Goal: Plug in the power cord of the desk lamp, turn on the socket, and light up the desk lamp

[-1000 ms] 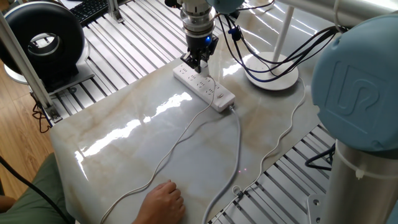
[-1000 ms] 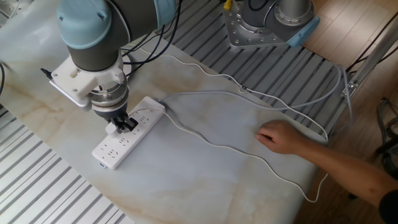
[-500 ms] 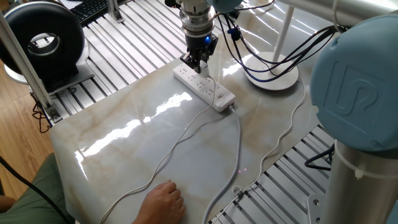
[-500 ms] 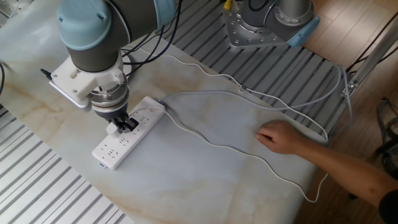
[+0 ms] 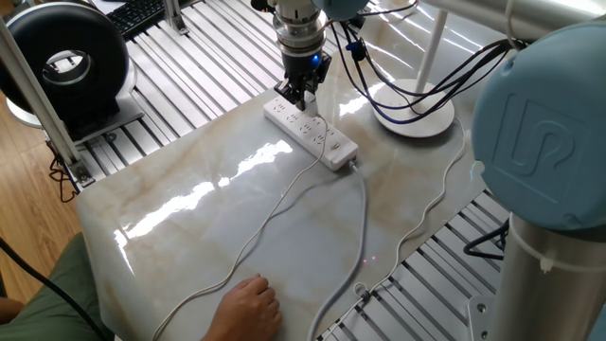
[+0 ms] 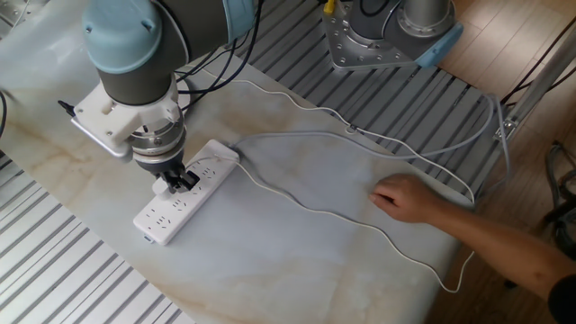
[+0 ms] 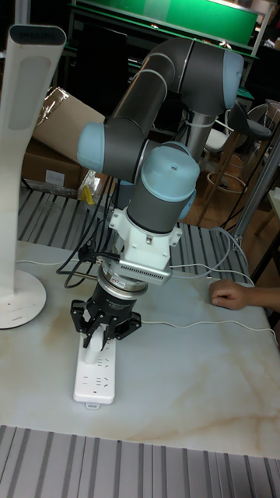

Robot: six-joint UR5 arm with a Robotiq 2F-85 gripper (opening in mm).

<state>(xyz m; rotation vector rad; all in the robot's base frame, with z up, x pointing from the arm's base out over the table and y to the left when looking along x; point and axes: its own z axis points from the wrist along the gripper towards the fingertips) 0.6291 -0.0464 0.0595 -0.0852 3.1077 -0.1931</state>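
Observation:
The socket (image 5: 327, 144) (image 6: 166, 216) (image 7: 95, 379) is a long white power strip lying on the marble table. My gripper (image 5: 298, 95) (image 6: 176, 182) (image 7: 96, 344) stands upright over its far end, fingers down on the strip. It is shut on the small white plug (image 7: 93, 348) of the power cord (image 5: 275, 213) (image 6: 342, 216). That thin white cable trails across the table toward the front. The desk lamp (image 5: 418, 118) (image 7: 22, 296) stands beside the strip with its round base on the table. No light shows on it.
A person's hand (image 5: 248, 308) (image 6: 405, 198) (image 7: 233, 294) rests on the table by the thin cable. The strip's thicker cable (image 5: 364, 227) runs to the table edge. A black round fan (image 5: 66, 59) stands off the table's corner, with slatted aluminium frame around it.

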